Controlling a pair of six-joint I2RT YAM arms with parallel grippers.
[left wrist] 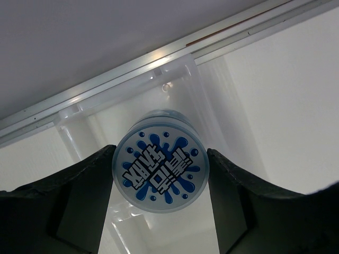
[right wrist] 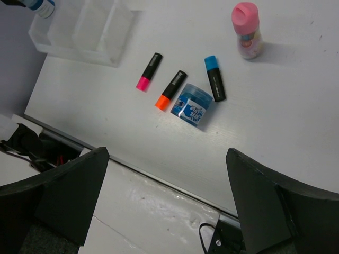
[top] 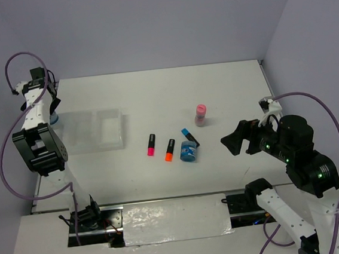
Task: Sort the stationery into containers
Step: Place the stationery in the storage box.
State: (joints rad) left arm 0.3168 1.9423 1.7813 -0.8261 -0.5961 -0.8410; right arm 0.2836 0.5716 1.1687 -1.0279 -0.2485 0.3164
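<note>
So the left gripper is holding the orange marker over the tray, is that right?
Not quite: the left gripper holds a small jar, not the orange marker, over the tray, as the left wrist view shows. That marker lies on the table.

From above, the left arm hides nearly all of the held jar (only a blue sliver peeks out) and the left end of the tray. In the left wrist view that jar and the left fingers, themselves cut by the bottom edge, cover much of the tray. The right wrist view crops the tray at its top edge; print on the loose jar and the pink-capped tube is too small to read.
</note>
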